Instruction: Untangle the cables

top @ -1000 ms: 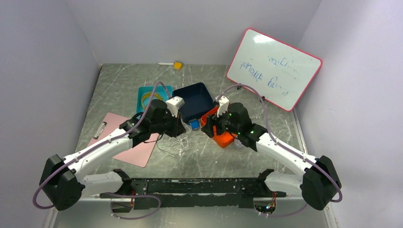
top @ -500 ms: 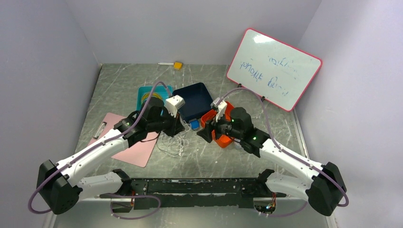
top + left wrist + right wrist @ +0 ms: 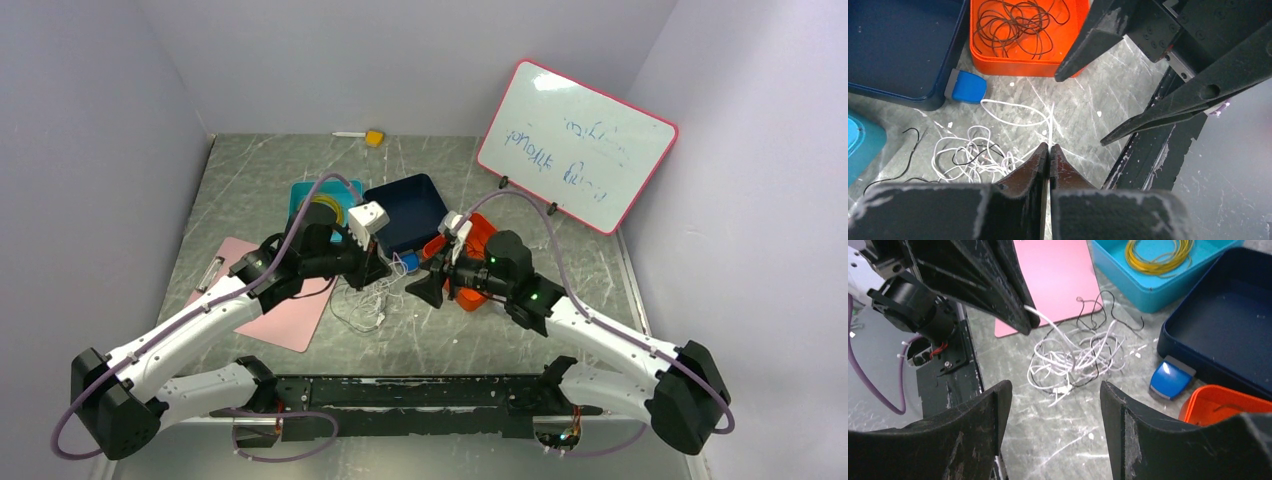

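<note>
The cables lie in a loose tangle of white and dark strands on the grey table, also in the top view and the left wrist view. My left gripper is shut on one white cable, which runs from its tips down to the tangle; its fingertips show in the right wrist view. My right gripper is open and empty, just right of the tangle and facing the left gripper. A dark cable lies coiled in the orange tray.
A navy tray and a teal tray holding a yellow coil stand behind the tangle. A small blue object lies by the navy tray. A pink clipboard is on the left and a whiteboard at the back right.
My right gripper has moved left and nearer, away from the orange tray and close to the tangle. My left arm has shifted slightly, with its gripper staying over the tangle.
</note>
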Robot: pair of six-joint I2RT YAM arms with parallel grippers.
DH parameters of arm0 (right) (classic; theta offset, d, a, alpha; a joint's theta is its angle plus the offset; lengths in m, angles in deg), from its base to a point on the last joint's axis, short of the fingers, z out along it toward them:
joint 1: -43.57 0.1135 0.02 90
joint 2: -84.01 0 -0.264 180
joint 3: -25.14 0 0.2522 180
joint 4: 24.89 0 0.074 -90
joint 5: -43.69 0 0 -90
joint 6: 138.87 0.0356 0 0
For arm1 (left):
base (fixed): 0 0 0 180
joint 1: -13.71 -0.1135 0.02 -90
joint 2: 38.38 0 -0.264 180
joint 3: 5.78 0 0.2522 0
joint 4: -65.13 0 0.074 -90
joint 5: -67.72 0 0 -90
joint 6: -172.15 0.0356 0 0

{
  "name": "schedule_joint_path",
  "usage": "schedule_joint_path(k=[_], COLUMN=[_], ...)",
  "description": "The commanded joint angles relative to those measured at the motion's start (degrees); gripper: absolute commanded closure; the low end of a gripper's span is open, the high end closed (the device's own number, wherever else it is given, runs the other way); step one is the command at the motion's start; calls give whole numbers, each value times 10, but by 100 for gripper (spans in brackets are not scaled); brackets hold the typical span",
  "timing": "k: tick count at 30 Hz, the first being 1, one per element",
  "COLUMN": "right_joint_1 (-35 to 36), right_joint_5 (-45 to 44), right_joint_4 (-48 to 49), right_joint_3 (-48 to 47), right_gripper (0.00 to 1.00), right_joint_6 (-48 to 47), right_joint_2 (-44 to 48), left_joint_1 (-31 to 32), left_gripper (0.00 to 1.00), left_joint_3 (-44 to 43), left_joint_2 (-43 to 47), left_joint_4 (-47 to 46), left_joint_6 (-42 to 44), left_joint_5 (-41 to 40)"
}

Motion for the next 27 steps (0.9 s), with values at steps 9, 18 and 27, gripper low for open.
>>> schedule_joint_path(k=[9, 18, 27], right_joint_1=[5, 5, 5], right_joint_5=[-3, -1, -81], right_joint_4=[147, 158, 80], right_joint_3=[-3, -31, -47], right_gripper=[43, 75, 100], right_joint_6=[11, 1, 12], right_joint_2=[-76, -106, -52], left_joint_1=[-2, -2, -3], left_gripper=[93, 93, 86], left_joint_3=[-11, -3, 22], left_joint_2=[4, 0, 7], left_joint_4=[-9, -1, -22], left_joint_6=[12, 14, -17], left_joint_5=[56, 58, -13])
